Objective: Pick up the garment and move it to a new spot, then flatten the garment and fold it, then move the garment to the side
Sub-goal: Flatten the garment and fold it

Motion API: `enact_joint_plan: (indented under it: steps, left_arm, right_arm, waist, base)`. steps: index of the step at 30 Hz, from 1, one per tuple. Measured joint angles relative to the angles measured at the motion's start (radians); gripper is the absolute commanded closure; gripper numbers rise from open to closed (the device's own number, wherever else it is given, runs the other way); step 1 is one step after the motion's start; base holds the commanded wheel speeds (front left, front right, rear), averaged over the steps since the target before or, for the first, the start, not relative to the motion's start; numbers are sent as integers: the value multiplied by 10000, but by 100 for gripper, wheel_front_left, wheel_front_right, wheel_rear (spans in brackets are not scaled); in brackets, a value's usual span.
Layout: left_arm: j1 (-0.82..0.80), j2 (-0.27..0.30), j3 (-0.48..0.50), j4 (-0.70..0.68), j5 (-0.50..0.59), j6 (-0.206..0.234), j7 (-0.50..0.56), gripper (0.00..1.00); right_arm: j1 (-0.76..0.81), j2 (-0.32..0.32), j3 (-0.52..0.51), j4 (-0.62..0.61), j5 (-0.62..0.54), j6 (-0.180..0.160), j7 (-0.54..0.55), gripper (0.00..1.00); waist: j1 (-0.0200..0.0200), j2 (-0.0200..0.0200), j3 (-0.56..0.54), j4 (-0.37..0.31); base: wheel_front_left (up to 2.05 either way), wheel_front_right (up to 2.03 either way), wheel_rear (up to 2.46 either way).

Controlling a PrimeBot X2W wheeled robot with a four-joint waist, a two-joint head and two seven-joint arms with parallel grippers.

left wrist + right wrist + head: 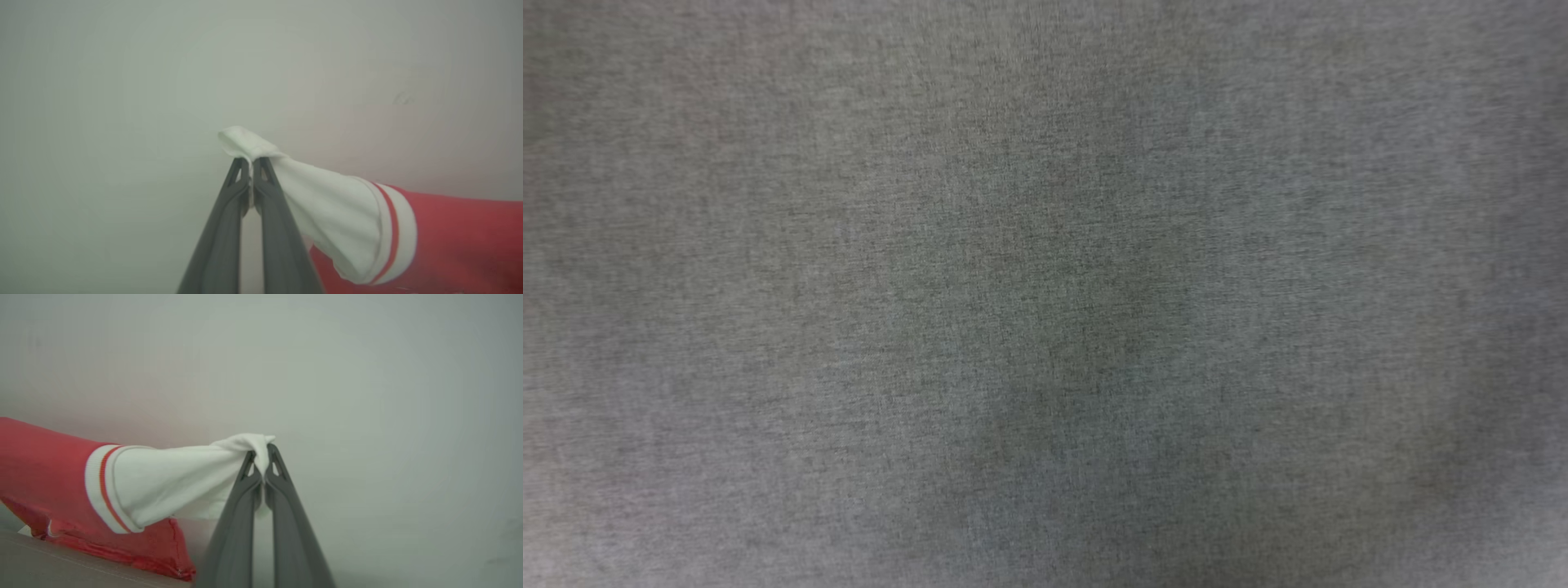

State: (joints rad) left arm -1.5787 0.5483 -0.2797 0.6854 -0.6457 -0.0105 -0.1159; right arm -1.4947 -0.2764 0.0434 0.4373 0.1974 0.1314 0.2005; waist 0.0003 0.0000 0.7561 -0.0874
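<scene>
We have the bright red, soft jersey-style garment [449,241] with white sleeve panels and thin red-and-white stripe trim held up by its two sleeves. In the left wrist view the left pincer [250,163], two long dark grey fingers, is pressed together on the bunched tip of one white sleeve [327,196]. The red body runs off to that view's right edge. In the right wrist view the right pincer [261,451] is clamped the same way on the tip of the other white sleeve [171,482], with the red body stretching off to the left. So the garment hangs between our two arms in front of a plain pale wall-like background [388,375]. Its lower red hem reaches a grey-brown surface [61,563] at that view's bottom left corner, but we cannot tell whether it rests there or only brushes it. The head view looks down on a blurred grey woven cloth surface [1045,294], and we cannot say what piece of furniture it is.

We judge that we are in the first step, carrying the garment to its new spot, with flattening and folding not yet done. The next move calls for keeping both grips firm and the sleeves drawn evenly apart. Then both arms should lower together so the body lands without creases and the sleeves lie spread, and only then should we let go.
</scene>
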Motion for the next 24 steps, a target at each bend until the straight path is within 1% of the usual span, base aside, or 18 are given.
enact_joint_plan:
  steps: [4, 10, 13, 16, 20, 24]
  left_arm:
    - [123, -322, -104, 788, -125, -347, -278, 100]
    - [883, -817, -290, 1883, -424, -817, -771, 100]
    - [1656, -1001, -391, 2268, -629, -1018, -986, 100]
    - [2678, -1160, -504, 2464, -878, -1133, -1108, 100]
    - [4216, -1225, -587, 2506, -1313, -1179, -1214, 100]
    - [5983, -1208, -604, 2238, -1628, -1189, -1298, 100]
  right_arm:
    - [174, 263, 4, 426, -19, 0, -171, 100]
    - [1375, 372, -69, 803, 29, 0, -351, 100]
    - [2504, 318, -71, 721, 171, 0, -378, 100]
    - [3864, 178, -81, 299, 349, 0, -240, 100]
    - [5820, 155, -121, -466, 685, 0, 100, 100]
    - [7687, 157, -173, -1321, 901, 2, 414, 100]
  waist:
    - [0, 0, 217, 73]
    - [-1, 0, -247, 233]
    - [-1, 0, -706, 316]
    - [-2, 0, -1304, 405]
    - [-3, 0, -2218, 507]
    - [-4, 0, -3210, 569]
  base:
    - [0, 0, 0]
    - [0, 0, 0]
    - [0, 0, 0]
    - [0, 0, 0]
    - [0, 0, 0]
    - [0, 0, 0]
